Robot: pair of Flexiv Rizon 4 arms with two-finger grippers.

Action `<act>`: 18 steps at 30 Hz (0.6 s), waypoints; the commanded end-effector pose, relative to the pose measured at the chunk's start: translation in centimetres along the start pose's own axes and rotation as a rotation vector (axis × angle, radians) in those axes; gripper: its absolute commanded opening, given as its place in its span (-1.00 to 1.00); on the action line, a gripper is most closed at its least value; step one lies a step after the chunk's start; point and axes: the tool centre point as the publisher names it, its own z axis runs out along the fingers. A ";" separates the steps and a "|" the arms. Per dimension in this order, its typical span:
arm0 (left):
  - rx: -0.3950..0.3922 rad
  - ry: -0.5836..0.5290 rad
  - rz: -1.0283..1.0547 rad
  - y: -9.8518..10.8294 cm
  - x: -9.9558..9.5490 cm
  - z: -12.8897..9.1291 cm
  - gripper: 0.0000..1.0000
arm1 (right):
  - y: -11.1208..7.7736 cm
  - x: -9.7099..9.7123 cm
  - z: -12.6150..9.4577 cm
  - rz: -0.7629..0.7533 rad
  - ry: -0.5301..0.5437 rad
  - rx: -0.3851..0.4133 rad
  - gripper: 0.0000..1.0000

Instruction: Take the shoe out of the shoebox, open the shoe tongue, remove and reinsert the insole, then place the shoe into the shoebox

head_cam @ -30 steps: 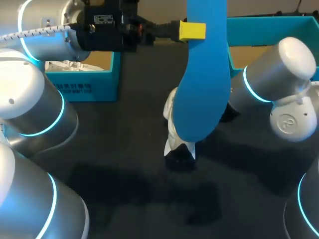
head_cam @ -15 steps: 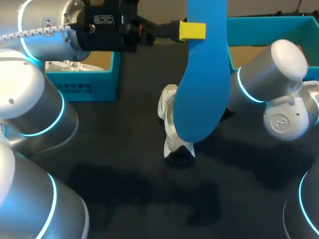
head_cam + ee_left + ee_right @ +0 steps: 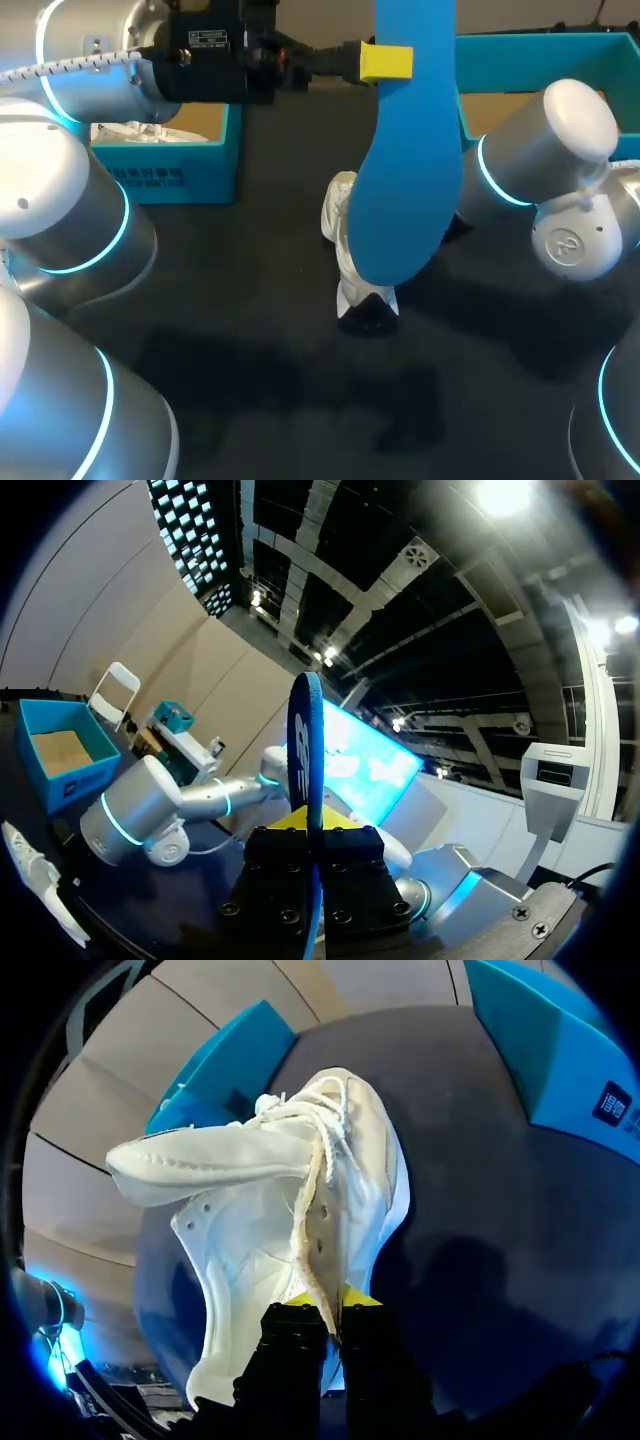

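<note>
Dark matte tabletop (image 3: 250, 300) lies under both arms. Since half a second ago the white shoe (image 3: 343, 215) has slid slightly rightward and its low end sits nearer the front edge; the right arm (image 3: 540, 150) has barely moved, and the insole (image 3: 410, 180) hangs as before. The left gripper (image 3: 312, 822) pinches that smooth, flat blue insole, a long rounded blade held upright above the table. The right gripper (image 3: 322, 1305) is clamped on the shoe's eyelet edge, one finger on each side. Its upper is soft, stitched, pale material with punched holes. The tongue (image 3: 210, 1160) is folded out sideways and loose laces (image 3: 320, 1150) trail across it. A teal box with white paper (image 3: 180, 165) stands at left, a teal box with brown floor (image 3: 520, 50) at right, both apart from the shoe.
</note>
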 end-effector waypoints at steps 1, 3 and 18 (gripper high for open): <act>0.002 -0.002 -0.001 0.2 0.0 0.0 -1.00 | 0.2 0.1 0.7 -0.001 -0.005 0.001 -1.00; 0.002 -0.002 -0.001 0.2 0.0 0.0 -1.00 | 0.3 0.1 0.8 -0.003 -0.010 0.005 -1.00; 0.002 -0.002 -0.001 0.2 0.0 0.0 -1.00 | 0.1 -0.4 1.4 0.005 0.001 0.020 -1.00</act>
